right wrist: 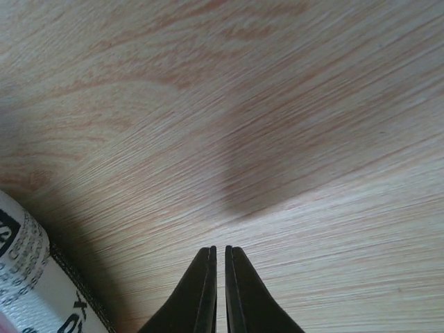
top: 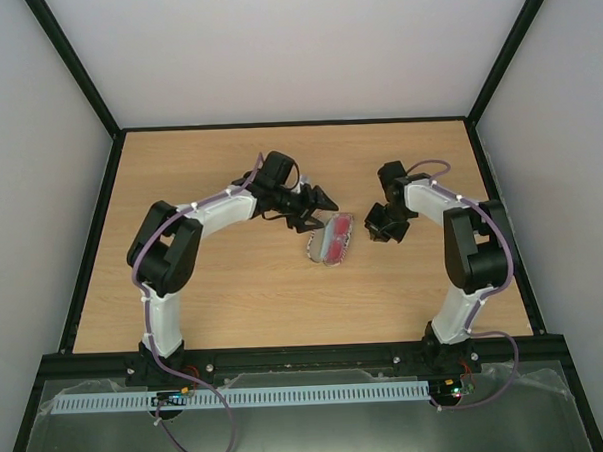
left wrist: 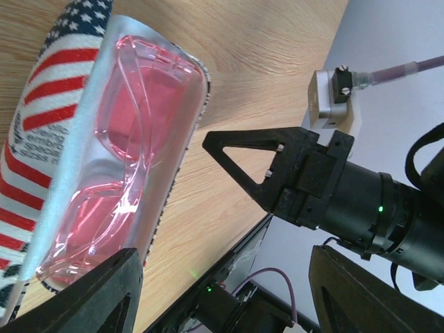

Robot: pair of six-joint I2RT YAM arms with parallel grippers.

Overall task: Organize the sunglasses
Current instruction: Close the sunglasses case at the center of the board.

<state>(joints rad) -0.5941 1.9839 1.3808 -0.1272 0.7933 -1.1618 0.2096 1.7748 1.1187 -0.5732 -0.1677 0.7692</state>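
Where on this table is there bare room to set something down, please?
The far strip of the table along the back wall is bare, and so is the near strip between the case and the front rail. The middle is crowded: the left hand and the right hand flank the case holding the sunglasses.

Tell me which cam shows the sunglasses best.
Left wrist. The sunglasses fill the view close up, lying in the open flag-striped case, with both pink lenses clear. Top external shows the sunglasses only as a small red patch in the case. Right wrist shows just a corner of the case and no lenses.
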